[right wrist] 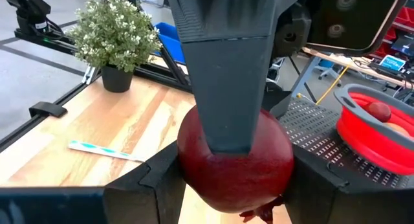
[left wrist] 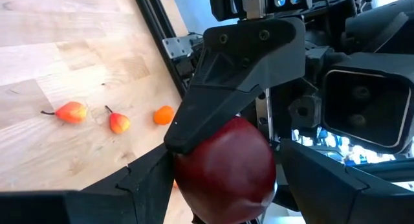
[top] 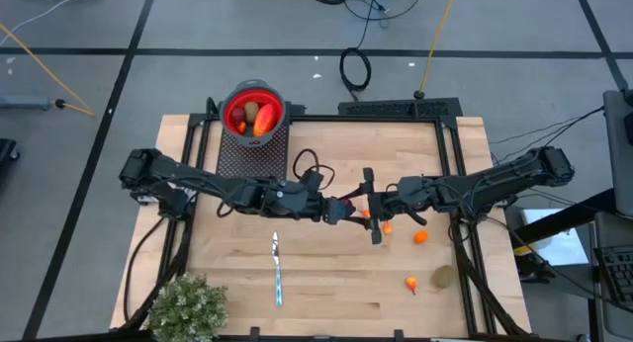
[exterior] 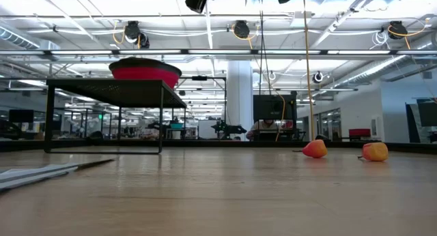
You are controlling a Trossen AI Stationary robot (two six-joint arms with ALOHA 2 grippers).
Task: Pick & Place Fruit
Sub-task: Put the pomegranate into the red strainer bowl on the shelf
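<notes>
Green and bushy at the near left corner of the wooden surface point(top: 326, 302): a small plant point(top: 188, 307) in a dark pot. Just past it, toward the middle, a thin silver-and-teal knife point(top: 277, 268) lying flat, pointing front to back. Over on the near right side, a brown-green oval point(top: 442, 277) with a little orange bit point(top: 410, 282) just beside it. A bit farther back, three more orange bits point(top: 421, 237), near each other, lying free on the wood.

Then, in the middle and up off the wood, both arms meeting tip to tip. Left hand point(left wrist: 223, 185) reaching in from the left, right hand point(right wrist: 233, 185) from the right. Between them one dark red ball point(left wrist: 226, 166), round and shiny, with a small crown poking out underneath. Left hand clamped on the ball, its two fingers point(left wrist: 139, 182) spread wide and hugging both sides. Right hand clamped on the same ball too, fingers wide, crossing the other pair. Ball held in the air by both at once, touching nothing else.

Farthest back, left of the middle, a black mesh stand point(top: 252, 154) with a red bowl point(top: 230, 97) on top. Inside the bowl, a long red-orange fruit point(top: 262, 124), another brown-green oval point(top: 250, 111) and another dark red ball point(right wrist: 379, 111), all close together.
</notes>
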